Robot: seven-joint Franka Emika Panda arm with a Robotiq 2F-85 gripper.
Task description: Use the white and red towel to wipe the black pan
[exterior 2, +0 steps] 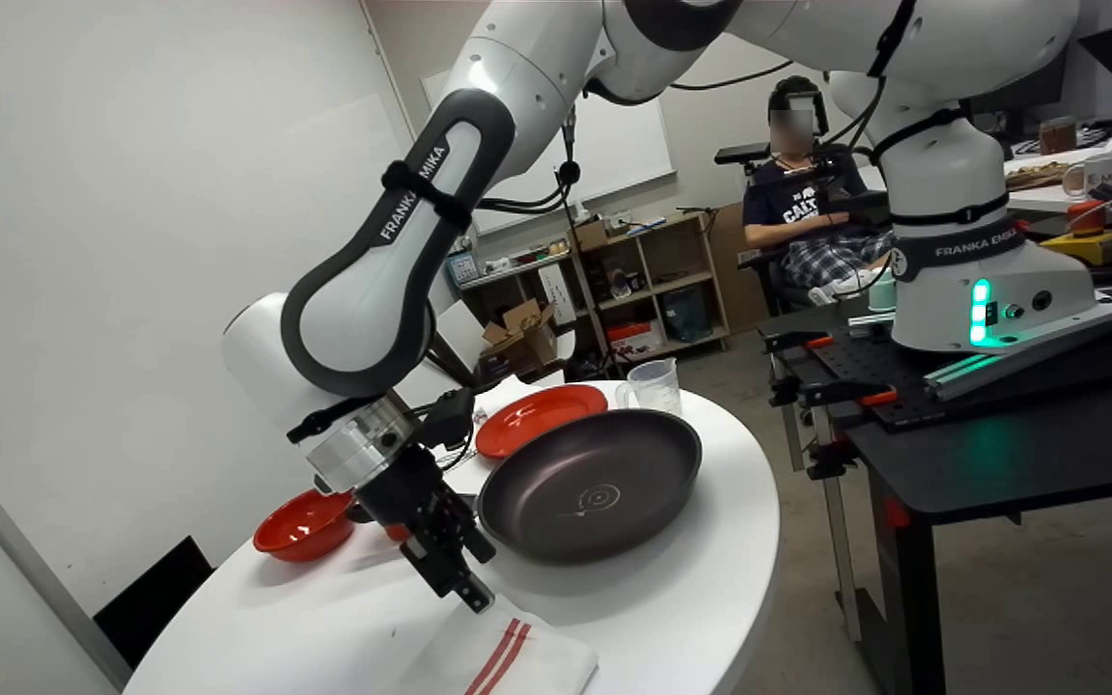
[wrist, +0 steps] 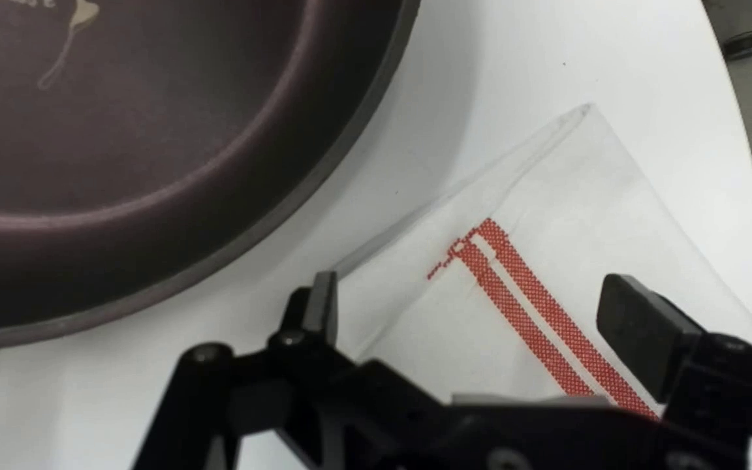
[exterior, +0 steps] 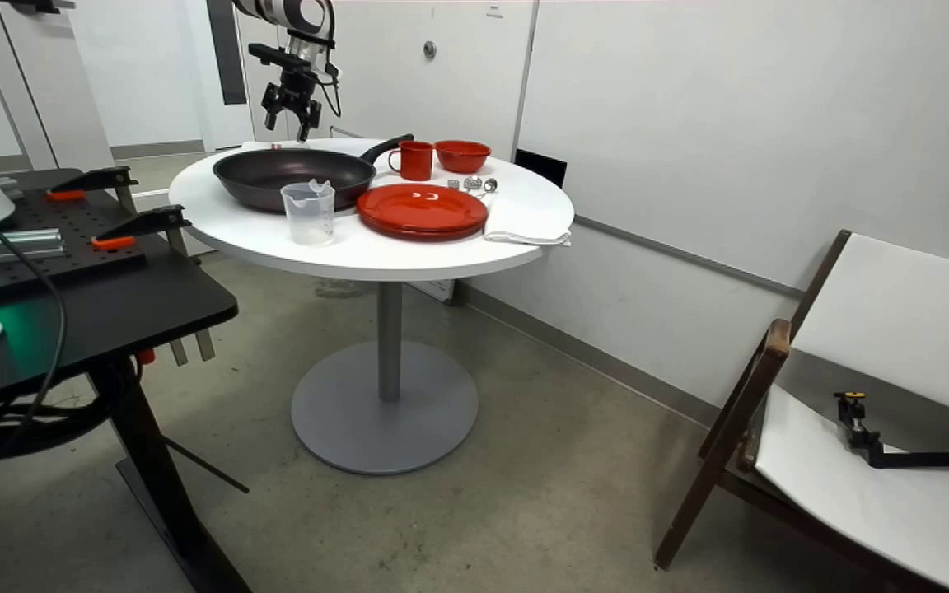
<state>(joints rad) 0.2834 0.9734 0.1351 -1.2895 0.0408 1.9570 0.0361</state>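
Robotiq gripper [wrist: 477, 313] above the white and red towel [wrist: 585, 241]

The fingers [wrist: 322, 307] are spread wide, one on each side of the towel's red stripes [wrist: 549, 300] in the wrist view. The towel lies folded on the round white table [exterior: 417, 257]. Just beside it rests the black pan [exterior 2: 585, 473], between the towel and the clear measuring cup [exterior: 308, 218], its handle [exterior: 384, 147] reaching near the red mug [exterior: 417, 162]

The folded white cloth towel [wrist: 559, 261] bears two parallel red stripes (speckled in the wrist view). The wide round black frying pan [exterior 2: 595, 492] is brownish-purple inside, with a pale circular print. Flat round plates [exterior: 423, 208], round bowl [exterior: 463, 158] and handled mug [exterior: 417, 161] are solid red; another folded cloth [exterior: 526, 219], seen small, seems white.
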